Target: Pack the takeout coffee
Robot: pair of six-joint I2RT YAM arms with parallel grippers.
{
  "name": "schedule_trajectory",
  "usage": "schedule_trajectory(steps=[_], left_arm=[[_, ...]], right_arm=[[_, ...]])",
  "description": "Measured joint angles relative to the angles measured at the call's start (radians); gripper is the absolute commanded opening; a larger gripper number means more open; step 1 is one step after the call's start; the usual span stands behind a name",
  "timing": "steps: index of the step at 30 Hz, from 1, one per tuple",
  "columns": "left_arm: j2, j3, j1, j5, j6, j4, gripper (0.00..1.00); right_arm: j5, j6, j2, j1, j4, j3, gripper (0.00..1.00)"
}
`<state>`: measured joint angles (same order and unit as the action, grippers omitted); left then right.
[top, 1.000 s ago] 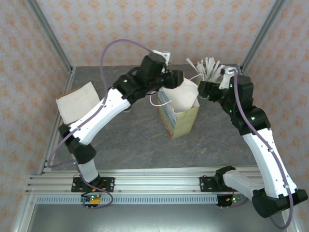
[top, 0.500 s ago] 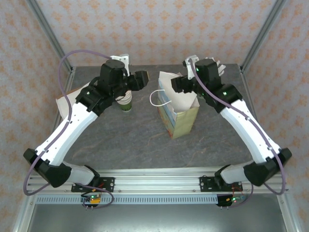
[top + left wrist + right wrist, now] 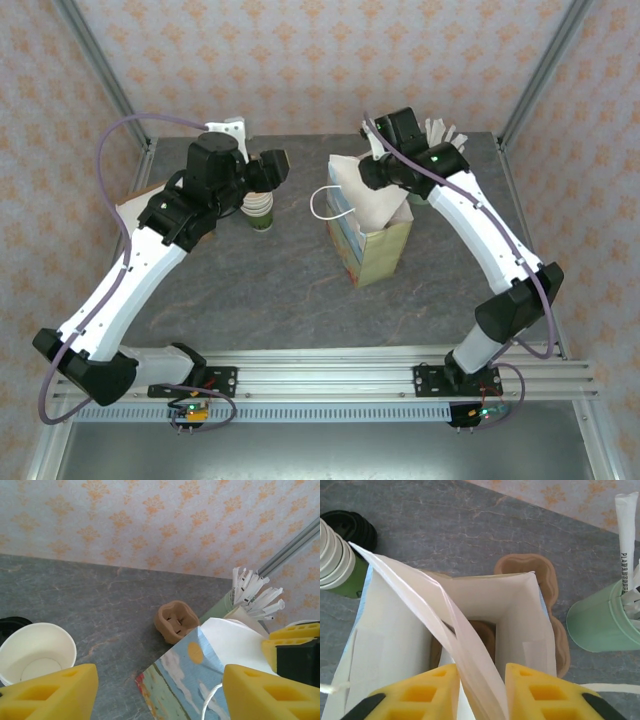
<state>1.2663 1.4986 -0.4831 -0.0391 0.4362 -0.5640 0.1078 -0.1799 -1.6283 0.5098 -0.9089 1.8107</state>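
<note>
The takeout coffee is out of view. A paper bag (image 3: pixel 372 240) with a painted front stands upright mid-table, its mouth open (image 3: pixel 485 595). My right gripper (image 3: pixel 372 178) is at the bag's back rim, closing on a fold of the white bag wall (image 3: pixel 475 665); it shows as (image 3: pixel 482 695). Something brown (image 3: pixel 481 634) lies deep inside the bag. My left gripper (image 3: pixel 275 168) hovers open, left of the bag, above a lidless stack of cream cups (image 3: pixel 260 208). Between its fingers (image 3: pixel 160 695) I see table and the bag's corner (image 3: pixel 200 675).
Black lids (image 3: pixel 350 527) sit beside the cup stack (image 3: pixel 335 560). A brown cup carrier (image 3: pixel 175 622) lies behind the bag. A mint-green cup of wrapped sticks (image 3: pixel 600 620) stands at the back right. A flat paper bag (image 3: pixel 135 210) lies at the left edge.
My left arm swung left from the bag's mouth to above the cup stack. My right gripper moved from beside the sticks cup to the bag's rim and is closing on it.
</note>
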Motion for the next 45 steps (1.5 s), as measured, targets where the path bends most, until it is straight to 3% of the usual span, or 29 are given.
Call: schedule_trajectory(steps=[5,9,16,22,29,32,38,45], left_arm=[[-0.006,-0.033,0.000,0.000,0.000,0.005,0.67],[-0.007,-0.055,0.002,0.000,0.003,0.005,0.67],[-0.017,-0.092,0.010,0.002,0.003,0.007,0.68],[-0.082,-0.214,0.063,0.050,0.006,0.027,0.77],[-0.261,-0.505,0.188,0.240,-0.013,0.133,1.00],[-0.317,-0.618,0.231,0.365,-0.039,0.209,1.00],[-0.261,-0.794,0.348,0.547,-0.115,0.415,1.00],[-0.121,-0.975,0.418,0.516,-0.265,0.732,1.00]], right_arm=[[0.020,0.038,0.006,0.000,0.000,-0.074,0.15],[0.026,0.059,0.006,0.000,-0.008,-0.137,0.19],[0.032,0.085,0.023,0.003,-0.018,-0.129,0.48],[0.000,0.119,0.232,0.005,0.070,-0.181,0.66],[-0.209,0.184,0.594,-0.084,0.266,-0.448,0.93],[-0.341,0.212,0.661,-0.167,0.338,-0.575,1.00],[-0.534,0.266,0.637,-0.311,0.519,-0.855,0.99],[-0.569,0.201,0.545,-0.344,0.914,-1.227,0.99]])
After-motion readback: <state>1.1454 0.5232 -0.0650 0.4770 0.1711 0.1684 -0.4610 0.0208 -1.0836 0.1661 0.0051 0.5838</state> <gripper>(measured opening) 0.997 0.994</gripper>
